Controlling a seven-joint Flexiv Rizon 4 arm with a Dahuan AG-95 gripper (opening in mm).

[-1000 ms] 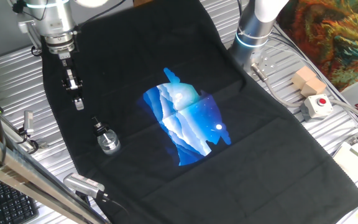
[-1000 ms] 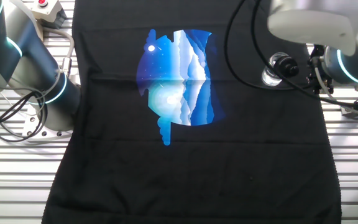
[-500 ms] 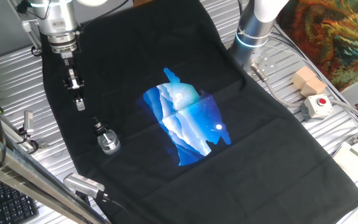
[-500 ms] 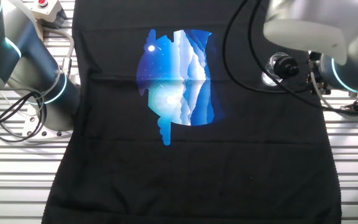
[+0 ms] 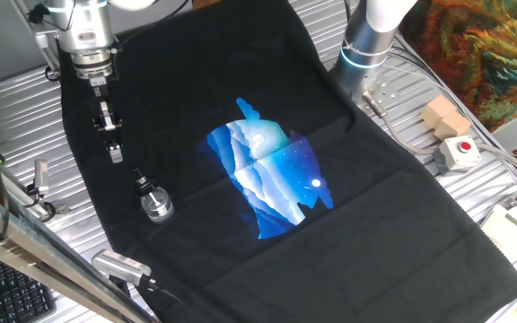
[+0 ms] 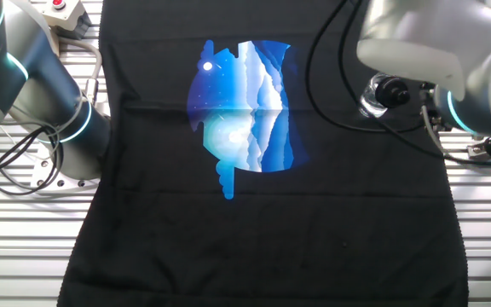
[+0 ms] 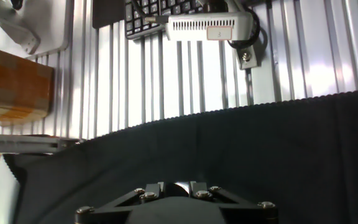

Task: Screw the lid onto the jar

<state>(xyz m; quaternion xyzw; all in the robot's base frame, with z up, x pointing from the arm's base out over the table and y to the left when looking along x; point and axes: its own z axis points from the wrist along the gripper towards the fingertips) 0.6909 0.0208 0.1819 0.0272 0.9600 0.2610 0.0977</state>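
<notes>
Two task items, stacked on the black cloth (image 5: 196, 108) below the jaws and toward the near edge, neither grasped.

Item one: jar (image 5: 158, 205), clear glass, upright, mouth covered by the lid.

Item two: lid (image 5: 142, 184), small dark cap, on the jar's mouth. In the other fixed view the arm partly overlaps them: lid (image 6: 388, 89), jar (image 6: 369, 104).

Gripper (image 5: 114, 149): hangs above the cloth, short of the lid, carrying nothing. The fingers look close together, but the jaw state cannot be told; the hand view shows only the finger base.

Progress: lid on the jar. Remaining: grip the lid, screw it down.
</notes>
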